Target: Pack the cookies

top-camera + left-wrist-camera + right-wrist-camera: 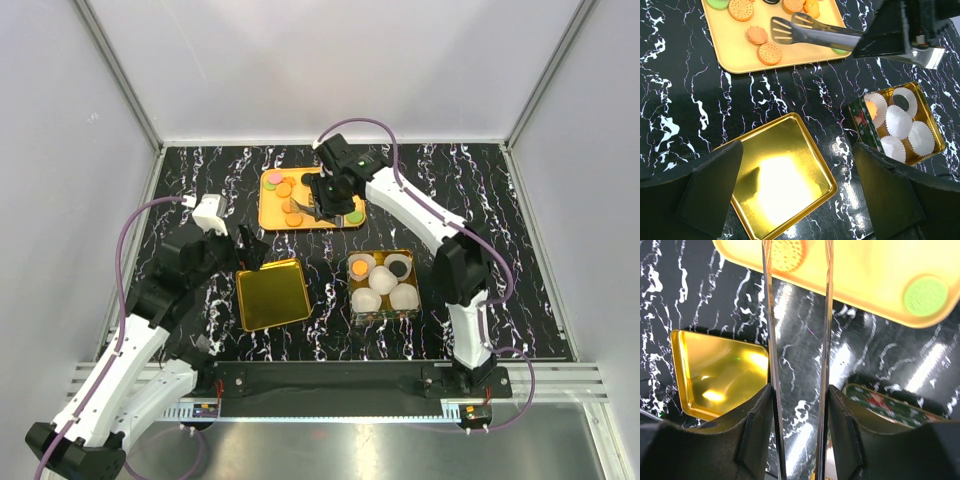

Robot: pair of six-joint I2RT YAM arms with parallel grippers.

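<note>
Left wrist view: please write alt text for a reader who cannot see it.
Metal tongs reach from the right over an orange tray of cookies at the top. Below, on a black marbled table, lie a gold lid and a tin of white paper cups, two holding cookies. The open left gripper shows dark fingers at the bottom.
</note>
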